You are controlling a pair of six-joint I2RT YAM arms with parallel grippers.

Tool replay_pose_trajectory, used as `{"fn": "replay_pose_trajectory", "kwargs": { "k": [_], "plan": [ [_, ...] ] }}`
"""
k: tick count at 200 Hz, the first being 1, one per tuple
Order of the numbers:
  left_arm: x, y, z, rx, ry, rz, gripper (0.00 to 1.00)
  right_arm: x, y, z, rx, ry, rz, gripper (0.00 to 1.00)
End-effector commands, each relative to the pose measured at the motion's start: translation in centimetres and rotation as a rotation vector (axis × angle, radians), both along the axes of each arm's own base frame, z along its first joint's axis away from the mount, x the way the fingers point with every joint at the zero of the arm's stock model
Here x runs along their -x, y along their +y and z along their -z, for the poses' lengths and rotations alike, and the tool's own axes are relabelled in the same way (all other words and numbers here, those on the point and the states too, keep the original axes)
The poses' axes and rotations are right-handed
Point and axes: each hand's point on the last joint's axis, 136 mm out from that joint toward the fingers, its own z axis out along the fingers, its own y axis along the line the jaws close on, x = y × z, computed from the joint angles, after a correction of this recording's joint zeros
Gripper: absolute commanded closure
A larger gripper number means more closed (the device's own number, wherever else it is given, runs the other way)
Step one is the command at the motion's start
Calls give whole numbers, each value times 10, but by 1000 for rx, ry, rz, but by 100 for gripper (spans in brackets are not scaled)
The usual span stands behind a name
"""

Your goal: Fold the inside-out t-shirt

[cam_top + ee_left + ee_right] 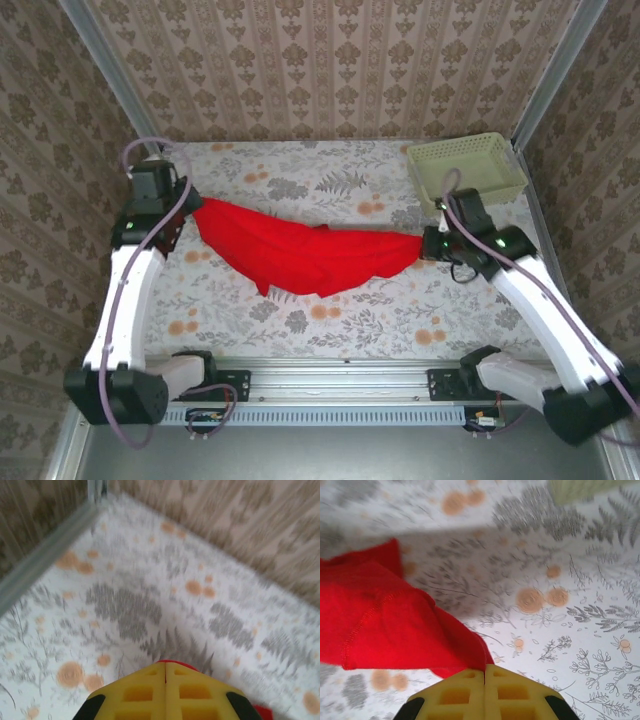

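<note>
the inside-out t-shirt (300, 255) sags between the arms, long axis left to right, its ends clamped in the left gripper (192, 213) and the right gripper (428, 245).

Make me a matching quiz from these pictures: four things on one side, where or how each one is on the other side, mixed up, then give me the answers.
Things:
1. t-shirt
2. basket
3. left pincer
4. right pincer

Places or states:
A. at the far right corner of the table
B. shut on the shirt's end nearer the basket
C. red, stretched from one pincer to the other, sagging in the middle
D. shut on the shirt's end away from the basket

Pairs: 1-C, 2-A, 3-D, 4-B
</note>
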Motion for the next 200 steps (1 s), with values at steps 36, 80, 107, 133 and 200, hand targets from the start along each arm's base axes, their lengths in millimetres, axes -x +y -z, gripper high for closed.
{"fn": "replay_pose_trajectory", "kwargs": {
  "k": [36,80,107,133,200],
  "plan": [
    [12,-12,-70,-28,-120,63,100,-20,-41,-161,-3,-422,117,100],
    [84,-19,-183,51,-515,118,100,43,-60,-285,-43,-770,121,100],
    [132,-24,-221,93,-692,162,100,100,-71,-346,-90,-963,118,100],
    [162,-27,-236,120,-780,197,100,136,-79,-386,-118,-1084,123,100],
    [88,-34,-165,91,-536,195,100,15,-66,-355,-8,-915,181,100]
  ]
}}
